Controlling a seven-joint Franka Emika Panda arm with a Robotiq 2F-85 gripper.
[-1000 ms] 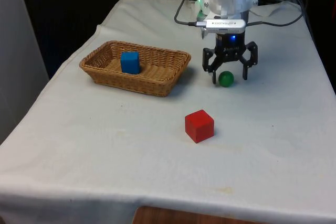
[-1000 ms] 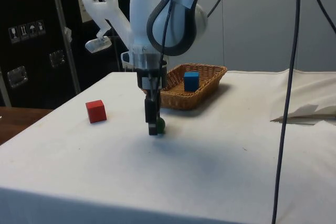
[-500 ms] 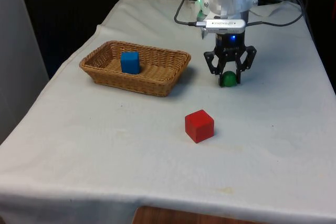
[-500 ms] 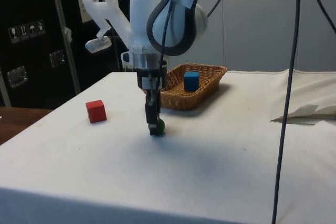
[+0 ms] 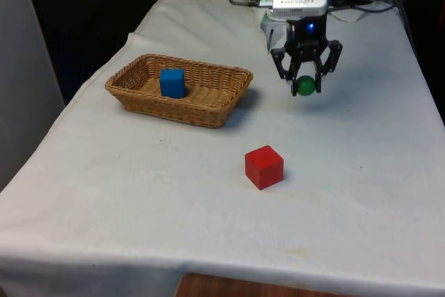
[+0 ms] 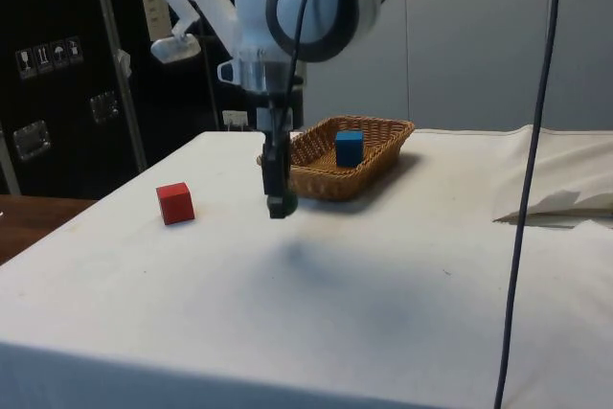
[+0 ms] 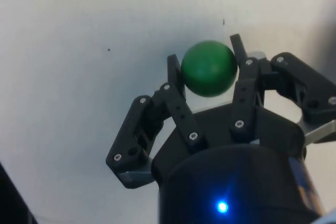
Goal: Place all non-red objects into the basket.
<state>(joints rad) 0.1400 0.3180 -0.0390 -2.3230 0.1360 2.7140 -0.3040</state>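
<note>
The green ball [image 5: 304, 86] is held between the two fingers of the gripper [image 5: 305, 85], clamped from both sides. In the wrist view the ball [image 7: 209, 68] sits between the fingertips [image 7: 174, 72], with bare white cloth behind it. In the side view the gripper [image 6: 281, 203] and ball [image 6: 284, 203] are seen clear of the table [image 6: 383, 265], with a faint shadow on the cloth beneath.

The wicker basket [image 5: 139, 95] stands to the front view's left of the gripper, near it but apart. A blue cube [image 5: 172, 82] lies inside the basket, toward its far side; in the side view the cube [image 6: 349, 147] is seen over the basket rim [image 6: 330, 187].

A red cube [image 5: 263, 167] rests on the cloth [image 5: 139, 193], nearer the camera than the gripper and well apart from the basket. In the side view the red cube [image 6: 175, 203] is seen beside the gripper, not touching it.
</note>
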